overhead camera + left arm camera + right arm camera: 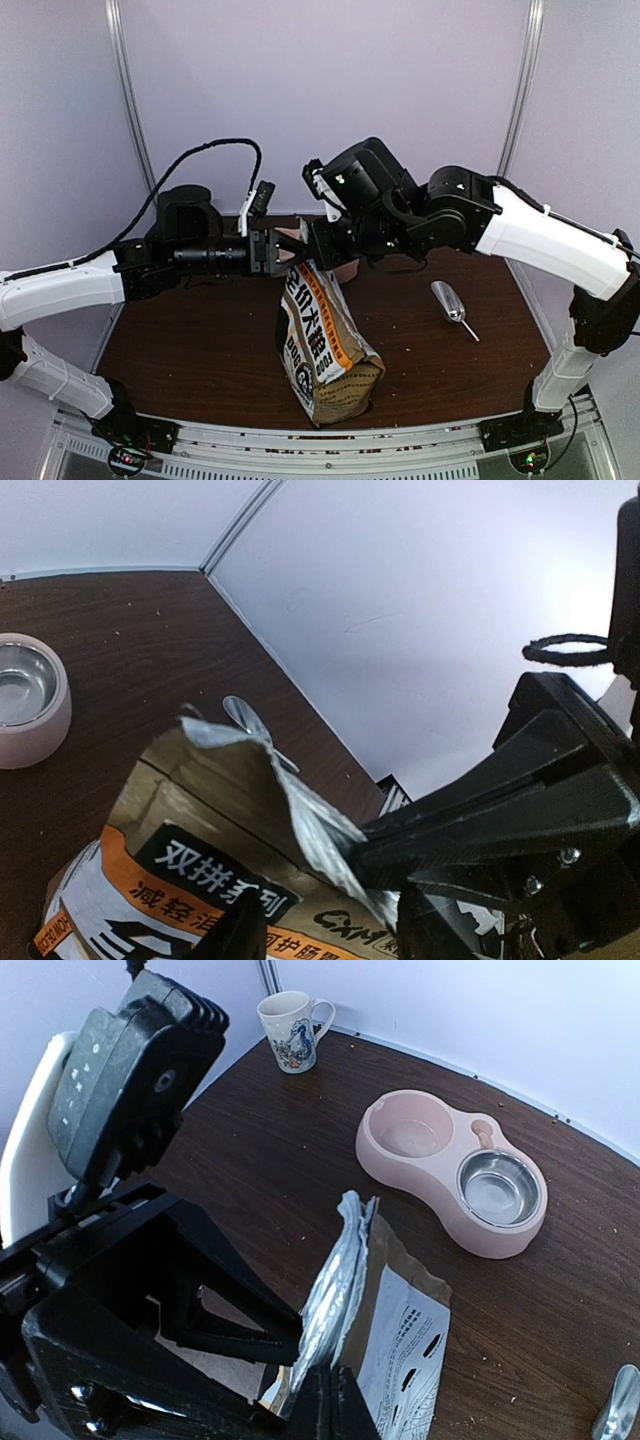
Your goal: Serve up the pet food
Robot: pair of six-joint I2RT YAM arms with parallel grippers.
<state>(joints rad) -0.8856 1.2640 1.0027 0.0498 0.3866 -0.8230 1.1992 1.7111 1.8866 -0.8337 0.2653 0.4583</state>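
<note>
Table (200, 340): dark brown, wood-grained and matt, with small pale specks scattered over it, too small to identify.

Paper bag (325, 350): tan kraft paper with a creased body and an orange, black and white printed label. It stands upright near the middle of the table. Its torn mouth is lined with crinkled silver foil (335, 1280).

Pet food: not visible in any view. The bag's mouth is pinched narrow and its interior is hidden, so the food's location and appearance cannot be confirmed.

Right gripper (322, 1400): fingers pressed together on the foil-lined top edge of the bag, holding it up.

Left gripper (283, 251): at the opposite side of the bag top, with its fingers partly apart. The left wrist view shows one finger on each side of the bag's printed face and neither pinching it.

Double bowl (448, 1160): smooth pink plastic with a rounded figure-eight outline, lying beyond the bag. One well is bare pink and the other holds a shiny steel insert (495, 1185).

Mug (292, 1028): glazed cream ceramic with a printed motif, upright at the table's far edge.

Scoop (450, 305): polished metal with a thin handle, lying flat well to the right of the bag.
</note>
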